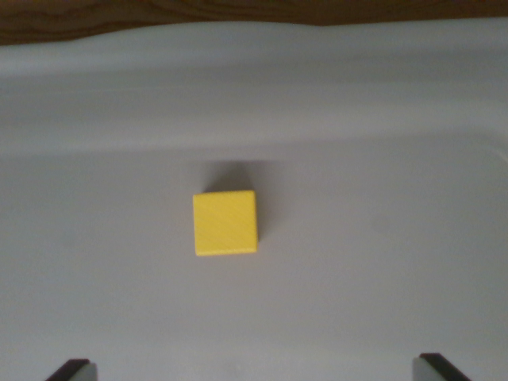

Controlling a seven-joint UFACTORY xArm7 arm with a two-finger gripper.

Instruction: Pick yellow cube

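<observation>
A pale grey table (381, 262) filled the wrist view, with a brown wooden strip (159, 16) along the top edge. The yellow cube (225, 223) sat alone near the centre, nothing around it. The hand (258, 370) was spread wide, fingertips (73, 370) low at both corners, clear of the cube.

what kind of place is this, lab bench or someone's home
Probably a lab test bench, though little shows. A lone yellow cube sits on a plain white surface, a wooden strip runs along the top edge, and the open hand frames the bottom.

pale grey tray floor (381, 262); yellow cube (225, 223) flat on it, near centre
</observation>
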